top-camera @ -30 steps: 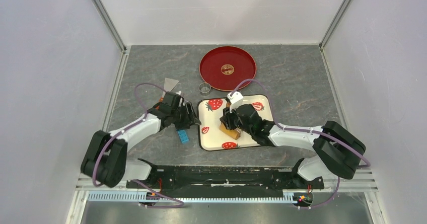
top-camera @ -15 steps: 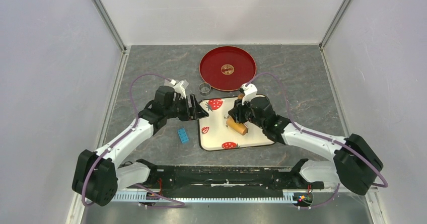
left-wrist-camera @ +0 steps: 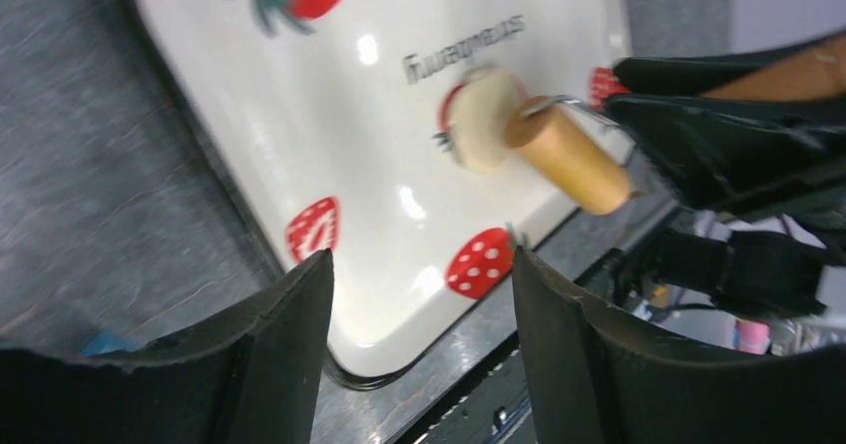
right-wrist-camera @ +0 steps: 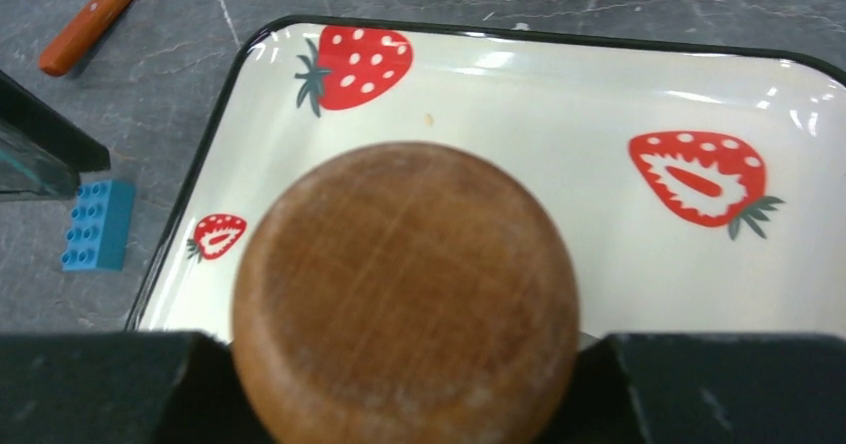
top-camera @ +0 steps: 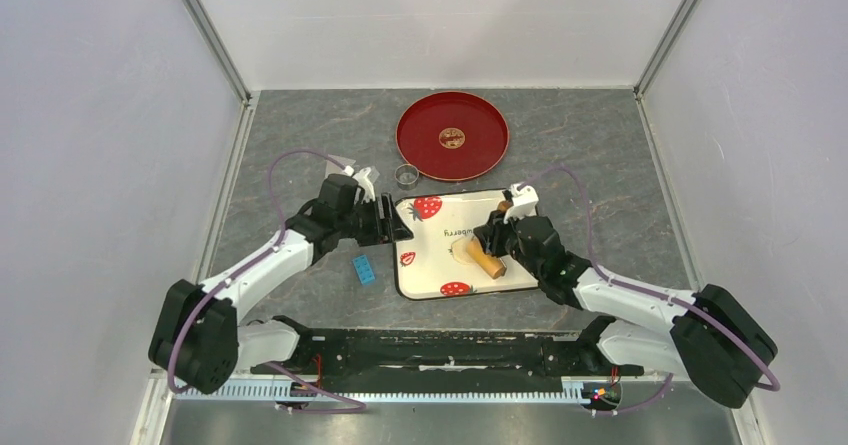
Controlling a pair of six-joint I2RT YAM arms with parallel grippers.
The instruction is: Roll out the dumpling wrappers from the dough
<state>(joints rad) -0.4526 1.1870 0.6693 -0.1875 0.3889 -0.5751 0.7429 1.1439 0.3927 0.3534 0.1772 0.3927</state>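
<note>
- One wrapper point(left-wrist-camera: 482, 130) lies on the tray point(top-camera: 432, 265), near the centre. It is already pressed into a small pale round.
- The pin point(right-wrist-camera: 404, 294) has its far end on the round's edge, so I judge the rolling to be under way and the round may need more thinning.
- No other dough or finished wrapper shows.
- The right gripper point(right-wrist-camera: 404, 374) is clamped on the pin.
- The left gripper point(left-wrist-camera: 421, 274) has its jaws wide apart and holds nothing. It sits over the tray's left corner, and it does not touch the tray.
</note>
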